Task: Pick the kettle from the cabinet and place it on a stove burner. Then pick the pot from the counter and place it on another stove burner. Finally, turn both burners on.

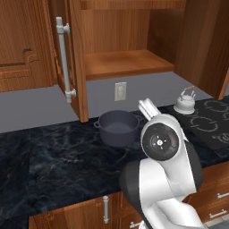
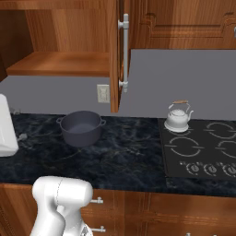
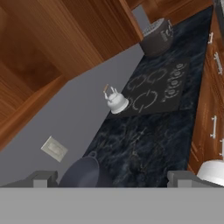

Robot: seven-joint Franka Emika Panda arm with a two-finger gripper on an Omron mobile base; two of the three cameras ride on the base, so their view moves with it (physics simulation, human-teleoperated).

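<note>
The silver kettle (image 1: pixel 184 103) (image 2: pixel 177 118) (image 3: pixel 116 101) stands upright on the back-left stove burner of the black cooktop (image 2: pixel 205 159) (image 3: pixel 168 103). The dark grey pot (image 1: pixel 118 127) (image 2: pixel 82 126) (image 3: pixel 83 173) sits on the black marble counter (image 1: pixel 53 156) (image 2: pixel 129 156) below the open cabinet (image 1: pixel 127 62) (image 2: pixel 60 62). The cabinet's door (image 1: pixel 77 58) is swung out towards me. My gripper (image 3: pixel 112 178) is open and holds nothing. It hangs over the counter, and the pot lies at the lower left between its fingertips (image 3: pixel 41 178).
A wall outlet (image 1: pixel 120 91) (image 2: pixel 103 93) (image 3: pixel 54 148) sits behind the pot. The door's long silver handle (image 1: pixel 64 58) (image 2: pixel 124 53) juts out over the counter. A dark rounded appliance (image 3: pixel 156 37) stands beyond the stove. Round knobs (image 2: pixel 203 168) line the cooktop's front, with drawers below.
</note>
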